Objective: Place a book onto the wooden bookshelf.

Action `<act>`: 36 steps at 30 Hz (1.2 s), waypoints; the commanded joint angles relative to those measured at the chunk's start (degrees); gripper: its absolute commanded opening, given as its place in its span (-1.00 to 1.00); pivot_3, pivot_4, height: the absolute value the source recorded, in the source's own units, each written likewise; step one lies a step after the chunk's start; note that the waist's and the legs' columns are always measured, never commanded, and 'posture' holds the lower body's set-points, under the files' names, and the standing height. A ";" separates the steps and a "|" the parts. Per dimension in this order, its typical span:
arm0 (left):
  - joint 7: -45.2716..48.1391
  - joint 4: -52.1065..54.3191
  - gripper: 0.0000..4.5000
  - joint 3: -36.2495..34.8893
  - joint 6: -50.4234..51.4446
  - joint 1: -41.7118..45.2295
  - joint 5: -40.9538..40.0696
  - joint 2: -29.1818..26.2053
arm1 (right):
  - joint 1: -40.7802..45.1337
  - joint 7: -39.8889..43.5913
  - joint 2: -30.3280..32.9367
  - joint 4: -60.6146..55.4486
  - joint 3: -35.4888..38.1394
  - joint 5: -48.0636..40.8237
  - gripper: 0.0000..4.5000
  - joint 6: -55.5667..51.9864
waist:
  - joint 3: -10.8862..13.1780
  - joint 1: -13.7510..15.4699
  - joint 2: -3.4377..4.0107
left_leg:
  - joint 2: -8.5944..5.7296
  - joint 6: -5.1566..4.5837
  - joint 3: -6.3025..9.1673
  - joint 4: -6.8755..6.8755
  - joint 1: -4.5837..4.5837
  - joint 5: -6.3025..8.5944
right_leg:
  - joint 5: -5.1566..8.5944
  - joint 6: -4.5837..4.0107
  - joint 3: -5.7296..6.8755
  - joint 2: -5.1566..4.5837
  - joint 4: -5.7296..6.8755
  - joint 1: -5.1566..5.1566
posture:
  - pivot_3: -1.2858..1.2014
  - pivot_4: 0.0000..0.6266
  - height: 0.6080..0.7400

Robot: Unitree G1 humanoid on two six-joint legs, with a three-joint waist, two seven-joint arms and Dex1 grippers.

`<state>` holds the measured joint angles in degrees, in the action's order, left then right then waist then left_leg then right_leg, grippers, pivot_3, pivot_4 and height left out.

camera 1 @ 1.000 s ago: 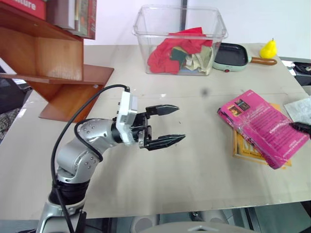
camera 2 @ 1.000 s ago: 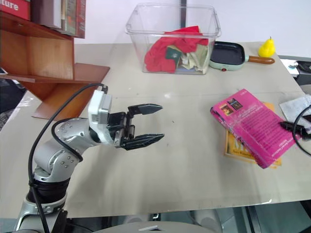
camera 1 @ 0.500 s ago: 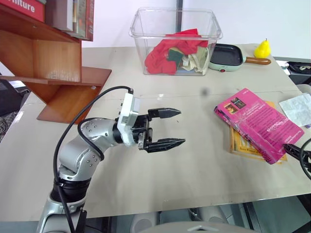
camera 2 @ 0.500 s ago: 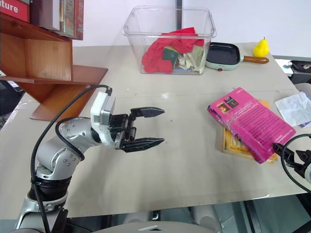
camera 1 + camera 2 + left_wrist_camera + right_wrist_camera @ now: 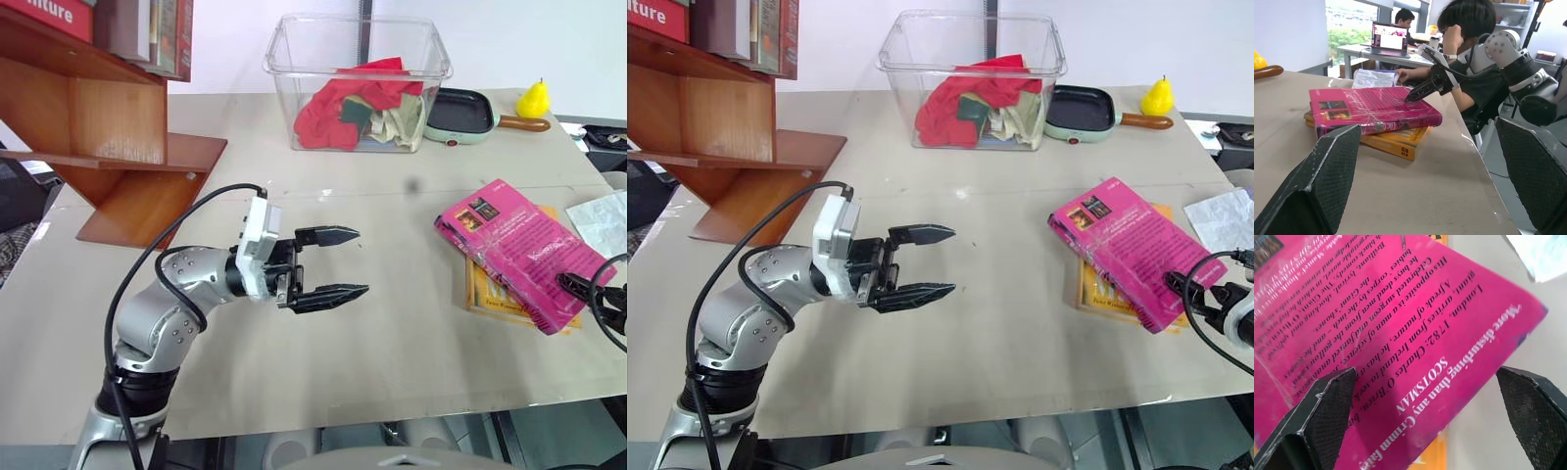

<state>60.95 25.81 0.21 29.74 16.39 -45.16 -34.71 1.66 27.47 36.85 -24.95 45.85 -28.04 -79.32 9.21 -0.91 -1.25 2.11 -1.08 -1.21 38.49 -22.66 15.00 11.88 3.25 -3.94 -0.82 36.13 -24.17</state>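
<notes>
Our right hand [image 5: 1200, 294] has come down to the near corner of the pink book [image 5: 1127, 250], at the right edge of the frame, its fingers spread wide and not yet gripping. The book lies on a yellow-orange book [image 5: 1102, 289] on the worktop [image 5: 1019, 323]. Our left hand [image 5: 328, 264] hovers mid-frame, spread and empty. The wooden bookshelf [image 5: 108, 127] waits upper left, so the grasp comes next.
</notes>
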 commanded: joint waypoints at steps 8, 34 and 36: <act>-1.70 2.59 1.00 -1.58 1.17 1.61 -1.81 -0.82 | 3.94 6.98 20.53 6.21 -10.56 0.58 -0.46 7.60 | 0.02 -0.48 0.02 | 0.03 0.00 -0.02 -0.05 0.03 0.00 | 0.00 0.00 -0.01 0.05 -0.03 -0.01 | 0.03 -0.52 1.00; -2.37 5.89 1.00 -1.66 -1.62 -6.06 -0.37 -1.51 | 26.02 25.29 22.85 35.48 -45.87 16.75 -0.98 33.09 | 0.14 -1.06 0.14 | 0.01 -0.04 -0.06 -0.10 -0.09 0.03 | -0.11 -0.15 -0.04 0.00 -0.17 -0.10 | 0.03 -0.52 1.00; -2.23 5.70 1.00 -1.80 -1.54 -6.01 -0.51 -1.63 | 25.08 25.17 22.53 34.24 -45.36 16.43 -0.98 32.57 | 0.14 -1.08 0.14 | 0.01 -0.04 -0.06 -0.08 -0.09 0.03 | -0.11 -0.15 -0.03 0.00 -0.15 -0.10 | 0.03 -0.52 1.00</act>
<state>58.34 30.68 -0.26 29.29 10.37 -45.13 -35.95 27.13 52.79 59.15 11.06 -1.26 -10.94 -46.13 9.35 -2.00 -1.11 2.11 -1.12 -1.28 38.41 -22.75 15.03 11.76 3.10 -3.98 -0.81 35.98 -24.27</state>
